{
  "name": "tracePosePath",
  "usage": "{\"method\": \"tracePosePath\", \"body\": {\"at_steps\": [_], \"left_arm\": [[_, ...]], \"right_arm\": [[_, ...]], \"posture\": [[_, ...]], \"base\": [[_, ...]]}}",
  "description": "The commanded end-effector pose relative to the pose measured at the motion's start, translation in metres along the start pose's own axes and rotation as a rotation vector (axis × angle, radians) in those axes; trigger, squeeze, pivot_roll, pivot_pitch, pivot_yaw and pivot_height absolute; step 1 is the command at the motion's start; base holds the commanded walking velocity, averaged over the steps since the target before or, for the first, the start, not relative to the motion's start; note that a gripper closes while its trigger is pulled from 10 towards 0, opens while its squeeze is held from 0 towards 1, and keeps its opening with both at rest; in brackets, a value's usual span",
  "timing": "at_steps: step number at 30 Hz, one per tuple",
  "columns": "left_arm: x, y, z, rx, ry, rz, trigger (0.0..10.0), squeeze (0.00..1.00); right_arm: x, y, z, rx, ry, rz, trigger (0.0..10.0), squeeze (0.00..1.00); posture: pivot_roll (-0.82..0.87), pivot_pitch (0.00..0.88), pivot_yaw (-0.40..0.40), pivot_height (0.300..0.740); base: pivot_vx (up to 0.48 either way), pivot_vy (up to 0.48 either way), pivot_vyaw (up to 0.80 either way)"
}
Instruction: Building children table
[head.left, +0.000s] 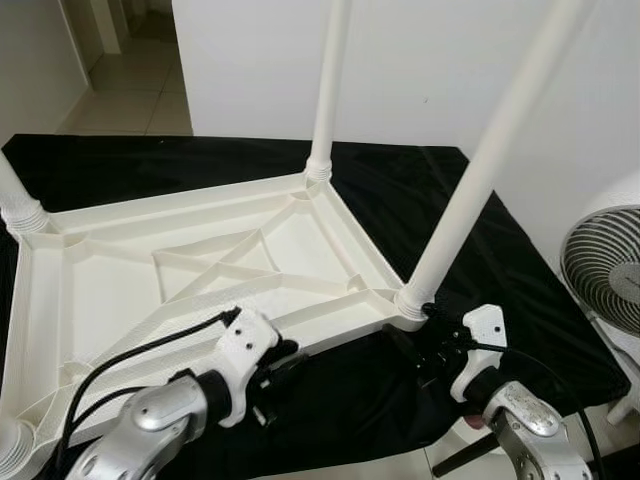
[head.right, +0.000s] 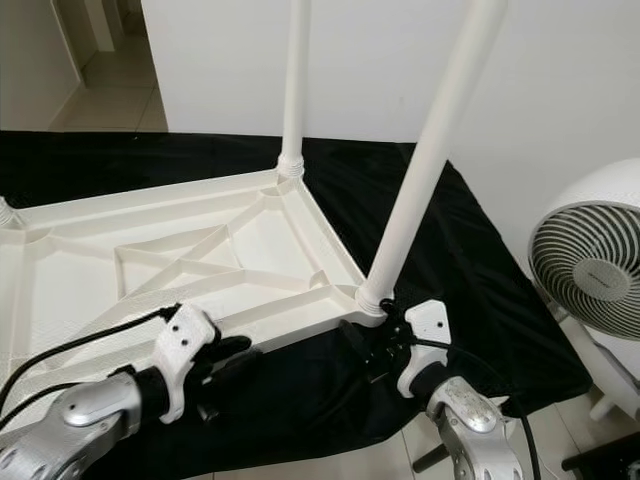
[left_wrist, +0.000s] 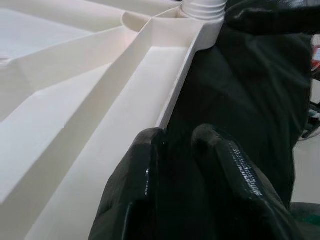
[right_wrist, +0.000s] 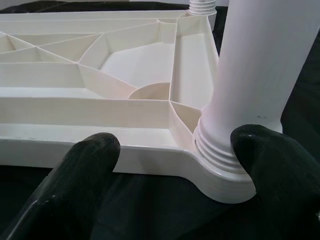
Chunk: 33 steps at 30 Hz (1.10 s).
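Inverted white tabletop (head.left: 120, 290) at frame centre on black cloth (head.left: 450, 200); right gripper (right_wrist: 177, 165), fingers spread, straddles near leg (head.left: 480, 170): sideways push could cross-thread it; left gripper (left_wrist: 182, 175) nearly closed beside the rim

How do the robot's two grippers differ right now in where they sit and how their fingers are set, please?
The right gripper sits at the near corner of the upturned table top, fingers spread on either side of the base of the near leg. The left gripper sits along the near rim, away from any leg, fingers close together with only a narrow gap. Both are low over the black cloth at the table's near edge.
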<state>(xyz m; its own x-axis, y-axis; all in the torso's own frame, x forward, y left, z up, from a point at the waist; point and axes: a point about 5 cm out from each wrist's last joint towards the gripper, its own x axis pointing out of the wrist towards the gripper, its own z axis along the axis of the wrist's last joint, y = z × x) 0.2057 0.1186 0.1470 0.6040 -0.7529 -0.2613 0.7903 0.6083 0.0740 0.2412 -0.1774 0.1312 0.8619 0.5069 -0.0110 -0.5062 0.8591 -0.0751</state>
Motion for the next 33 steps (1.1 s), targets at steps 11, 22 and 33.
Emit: {"method": "tracePosePath", "body": {"at_steps": [11, 22, 33], "left_arm": [[-0.022, -0.007, -0.017, -0.029, 0.139, -0.094, 10.0, 0.0], [-0.027, -0.006, -0.017, -0.057, 0.15, -0.04, 10.0, 0.0], [-0.029, -0.001, -0.016, -0.068, 0.155, 0.006, 10.0, 0.0]], "right_arm": [[0.005, 0.002, 0.0, -0.015, 0.036, 0.125, 10.0, 0.0], [-0.005, 0.007, -0.005, 0.01, 0.068, 0.161, 10.0, 0.0], [0.004, 0.009, -0.012, 0.047, 0.079, 0.162, 10.0, 0.0]], "posture": [[0.03, 0.096, -0.077, 0.74], [0.03, 0.121, -0.078, 0.74], [0.03, 0.164, -0.087, 0.74]], "base": [[0.0, 0.0, 0.0], [0.0, 0.0, 0.0], [0.0, 0.0, 0.0]]}}
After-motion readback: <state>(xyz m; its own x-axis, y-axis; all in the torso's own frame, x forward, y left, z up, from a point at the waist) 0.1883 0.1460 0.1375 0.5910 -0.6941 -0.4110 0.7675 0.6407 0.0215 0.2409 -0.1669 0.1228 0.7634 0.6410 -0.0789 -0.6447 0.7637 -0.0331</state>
